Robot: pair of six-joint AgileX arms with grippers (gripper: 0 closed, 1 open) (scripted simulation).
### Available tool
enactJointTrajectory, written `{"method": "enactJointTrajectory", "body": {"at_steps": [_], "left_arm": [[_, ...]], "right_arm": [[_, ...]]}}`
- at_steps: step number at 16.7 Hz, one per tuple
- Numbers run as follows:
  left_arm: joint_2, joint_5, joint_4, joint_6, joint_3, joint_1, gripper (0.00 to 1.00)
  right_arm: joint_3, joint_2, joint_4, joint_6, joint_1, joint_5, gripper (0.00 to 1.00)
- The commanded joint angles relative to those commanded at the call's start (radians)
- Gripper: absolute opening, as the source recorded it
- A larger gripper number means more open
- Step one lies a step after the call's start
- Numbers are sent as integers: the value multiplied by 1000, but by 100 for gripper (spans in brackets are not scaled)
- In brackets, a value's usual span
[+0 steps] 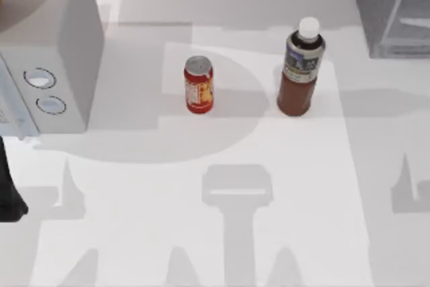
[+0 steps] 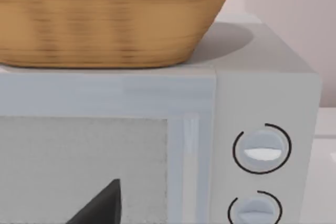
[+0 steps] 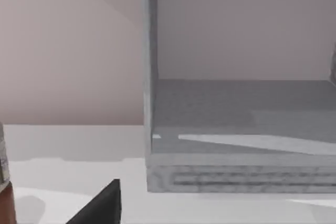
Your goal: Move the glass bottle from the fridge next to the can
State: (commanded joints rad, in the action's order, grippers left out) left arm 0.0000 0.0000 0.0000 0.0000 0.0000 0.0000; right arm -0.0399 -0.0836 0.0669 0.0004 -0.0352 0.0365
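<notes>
Left arm: parked at the table's (image 1: 222,247) left edge, nearest the camera; a dark part of it (image 1: 10,196) shows in the top view, and whether its pincer is open or closed I cannot tell.
Left gripper finger: a black tip (image 2: 100,205) shows in the left wrist view, pointing at the microwave door.
Right arm: its wrist view faces the open fridge, with one black fingertip (image 3: 102,205) in sight; pincer state cannot be told either.
Can: the red can (image 1: 199,85) stands upright mid-table, silver top up, yellow label patch facing front (its writing is too small to read).
Glass bottle: the glass bottle (image 1: 299,68) stands upright on the table to the can's right, near it but apart, outside the fridge; nothing holds it. I judge the move essentially done.
Bottle label: a dark blue-grey band with pale marks, not legible.
Microwave: the white microwave (image 1: 54,58) with two round dials sits at far left, a wicker basket (image 2: 110,17) on top.
Fridge: the fridge (image 1: 393,8) at far right stands open, shelf bare.
</notes>
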Motion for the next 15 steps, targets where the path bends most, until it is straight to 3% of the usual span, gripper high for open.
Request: {"method": "enactJointTrajectory", "body": {"at_steps": [10, 15], "left_arm": [[0, 0, 0, 0, 0, 0, 100], [0, 0, 0, 0, 0, 0, 100]], "right_arm": [[28, 90, -77, -1, 33, -34, 100], [-88, 229, -290, -3, 39, -30, 100]]}}
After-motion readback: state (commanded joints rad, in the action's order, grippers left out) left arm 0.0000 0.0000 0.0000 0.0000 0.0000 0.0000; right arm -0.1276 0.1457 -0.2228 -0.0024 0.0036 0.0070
